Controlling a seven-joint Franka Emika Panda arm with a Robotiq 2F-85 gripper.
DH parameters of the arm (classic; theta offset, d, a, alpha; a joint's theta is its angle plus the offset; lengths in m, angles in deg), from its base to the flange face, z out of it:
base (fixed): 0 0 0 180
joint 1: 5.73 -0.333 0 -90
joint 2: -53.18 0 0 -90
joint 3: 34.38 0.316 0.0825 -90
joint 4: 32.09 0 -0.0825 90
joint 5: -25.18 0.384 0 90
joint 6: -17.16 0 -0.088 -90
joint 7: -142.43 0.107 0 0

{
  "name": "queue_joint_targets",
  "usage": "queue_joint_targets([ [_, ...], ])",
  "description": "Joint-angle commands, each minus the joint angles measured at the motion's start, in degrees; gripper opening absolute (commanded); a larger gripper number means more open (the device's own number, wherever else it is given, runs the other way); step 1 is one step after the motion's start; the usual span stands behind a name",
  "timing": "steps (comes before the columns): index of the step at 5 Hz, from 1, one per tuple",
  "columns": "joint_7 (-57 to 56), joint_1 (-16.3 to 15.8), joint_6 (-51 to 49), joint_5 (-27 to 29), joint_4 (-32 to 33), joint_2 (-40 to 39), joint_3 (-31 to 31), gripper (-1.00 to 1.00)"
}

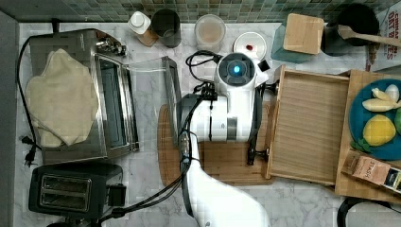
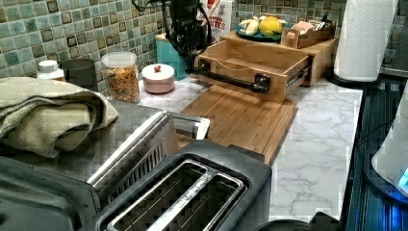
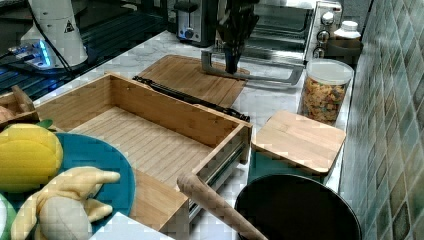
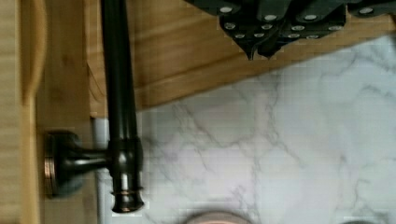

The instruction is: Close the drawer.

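1. Claw (image 4: 259, 46): clenched, fingertips together with nothing between them. It hangs low over the flat rounded-corner wooden cutting board (image 1: 227, 163), near its edge by the white marble tabletop (image 2: 317, 144).
2. Dark metal bar handle (image 4: 119, 93): near the claw but apart from it, no contact. One end post shows in the wrist view, bolted to the drawer front.
3. Step (my read): approach only, the push has not begun. The large shallow light-bamboo drawer (image 1: 307, 127) is pulled fully out of the wooden stand (image 1: 343, 184) at the top view's right, its front panel over the board's edge.
4. Next move calls for setting the claw against the front panel or handle and pushing straight toward the top view's right. Pushing near the middle of the handle should keep the drawer from skewing on its rails.
5. Drawer contents: nothing inside, bare slatted floor.
6. On the stand: a round blue plate (image 1: 355, 118) with toy fruit, a yellow lemon and a banana among them. Beside it is a small wooden box (image 1: 373, 170) of tea packets.
7. Teal container (image 3: 260, 172) with a square wooden block lid sits just past the drawer; contents hidden.
8. Black pot (image 3: 295, 210) holds a wooden spoon.
9. Against the tile wall: a clear jar (image 2: 120, 74) of colourful cereal and a pink lidded bowl (image 2: 158, 77), shut, contents hidden.
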Motion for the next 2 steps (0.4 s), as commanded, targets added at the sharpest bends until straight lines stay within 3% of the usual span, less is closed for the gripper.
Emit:
queue_joint_targets([
  [1, -4.89, 3.65, 6.91, -2.44, 4.25, 0.41, -3.3, -1.0],
  [2, -8.04, 4.69, 8.68, -2.51, 4.72, -0.26, -3.95, -1.0],
])
